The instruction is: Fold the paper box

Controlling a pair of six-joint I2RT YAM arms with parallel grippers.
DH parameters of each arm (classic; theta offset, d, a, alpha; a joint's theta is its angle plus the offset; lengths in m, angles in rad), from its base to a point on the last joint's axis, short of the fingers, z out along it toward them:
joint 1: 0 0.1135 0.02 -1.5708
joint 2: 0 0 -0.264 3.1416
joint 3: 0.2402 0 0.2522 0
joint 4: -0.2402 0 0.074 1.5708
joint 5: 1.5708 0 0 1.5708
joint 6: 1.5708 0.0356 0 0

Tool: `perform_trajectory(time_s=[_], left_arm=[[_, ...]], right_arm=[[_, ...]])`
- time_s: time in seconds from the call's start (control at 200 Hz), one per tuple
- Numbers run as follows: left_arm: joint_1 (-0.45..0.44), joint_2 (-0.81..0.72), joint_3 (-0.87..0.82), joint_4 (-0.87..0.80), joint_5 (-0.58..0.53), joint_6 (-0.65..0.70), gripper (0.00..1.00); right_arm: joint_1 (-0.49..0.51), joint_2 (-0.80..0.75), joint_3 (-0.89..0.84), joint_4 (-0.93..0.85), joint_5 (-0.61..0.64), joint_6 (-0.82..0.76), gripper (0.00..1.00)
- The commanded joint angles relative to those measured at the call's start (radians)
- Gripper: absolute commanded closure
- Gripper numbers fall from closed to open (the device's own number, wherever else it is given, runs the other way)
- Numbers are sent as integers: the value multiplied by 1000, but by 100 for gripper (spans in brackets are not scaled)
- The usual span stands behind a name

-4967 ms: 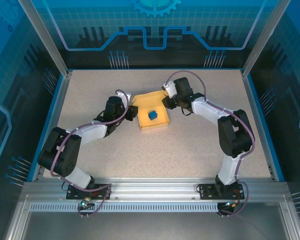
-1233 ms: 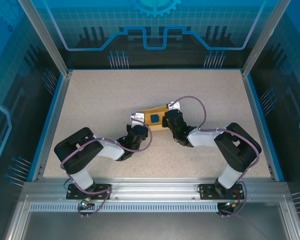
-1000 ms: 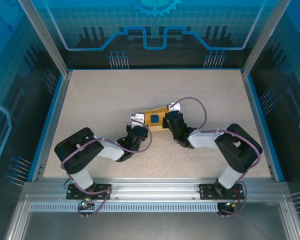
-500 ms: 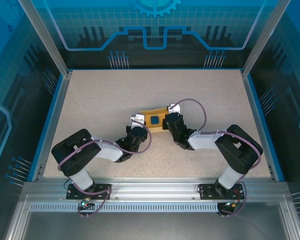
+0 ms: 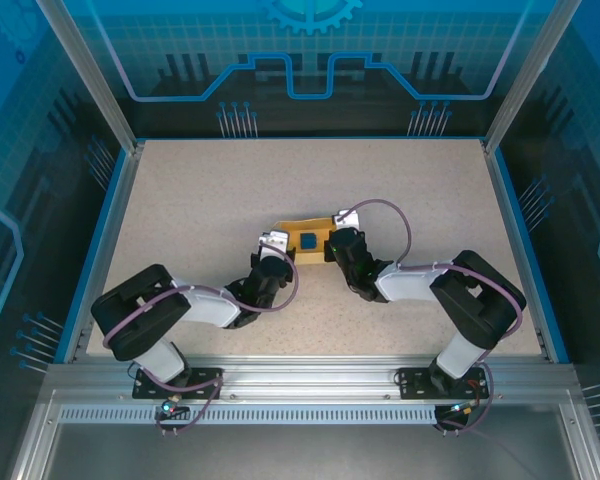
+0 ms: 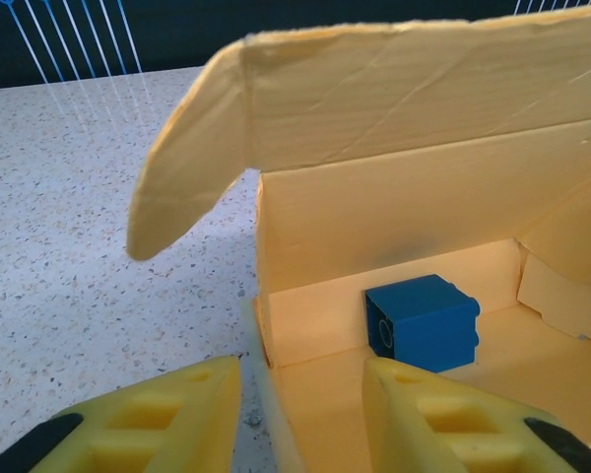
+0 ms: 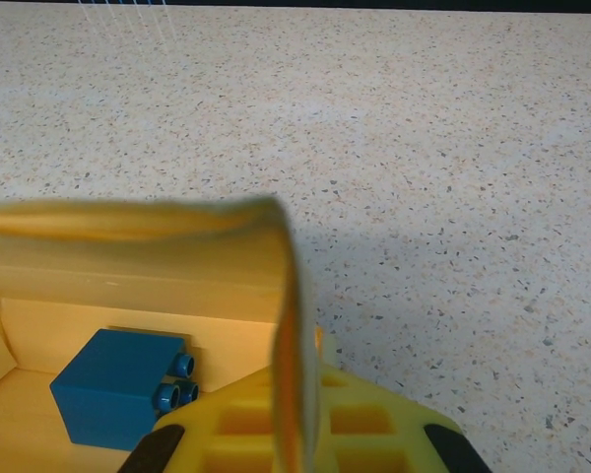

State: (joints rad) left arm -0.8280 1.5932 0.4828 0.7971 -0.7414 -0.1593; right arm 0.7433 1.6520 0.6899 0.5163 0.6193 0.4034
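At the centre of the speckled tabletop (image 5: 200,190), the paper box (image 5: 305,226) lies between the two arms, half erected, with the small blue cube (image 5: 307,240) inside it. Compared with a second ago, we note that the left tool (image 5: 273,244) has let go: in the left wrist view its yellow fingers (image 6: 158,419) now stand apart, with the near wall edge of the paper box (image 6: 394,148) loose in the gap. The right tool (image 5: 332,241) remains clamped on the opposite wall, and in the right wrist view the thin board runs edge-on between the closed right tool (image 7: 295,434). We judge that one fold on the left side has been released and that the right grip alone now steadies the work, so the walls may spring back. The board is pale yellow, thin and matte, scored with faint diagonal creases; a rounded flap (image 6: 177,192) curls outward at upper left of the left wrist view. The cube (image 6: 421,322) is hard, smooth plastic with round sockets on one face.
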Motion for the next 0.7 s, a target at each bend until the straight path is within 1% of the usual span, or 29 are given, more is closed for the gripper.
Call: perform_trajectory(time_s=[0.0, 0.18, 0.325, 0.54, 0.695], left_arm=[[-12, -49, -22, -17, 14, -30, 58], [-14, -119, -43, -54, 19, -42, 50], [-14, -200, -57, -116, 30, -60, 43], [-14, -388, -64, -261, 57, -51, 37], [6, -481, 13, -427, 88, -43, 35]], right_arm=[[20, -16, -17, -22, 20, -9, 100], [20, -26, -17, -24, 26, -19, 100], [21, -27, -14, -24, 26, -24, 100], [21, -30, -12, -24, 28, -41, 100], [20, -30, -12, -16, 29, -56, 100]])
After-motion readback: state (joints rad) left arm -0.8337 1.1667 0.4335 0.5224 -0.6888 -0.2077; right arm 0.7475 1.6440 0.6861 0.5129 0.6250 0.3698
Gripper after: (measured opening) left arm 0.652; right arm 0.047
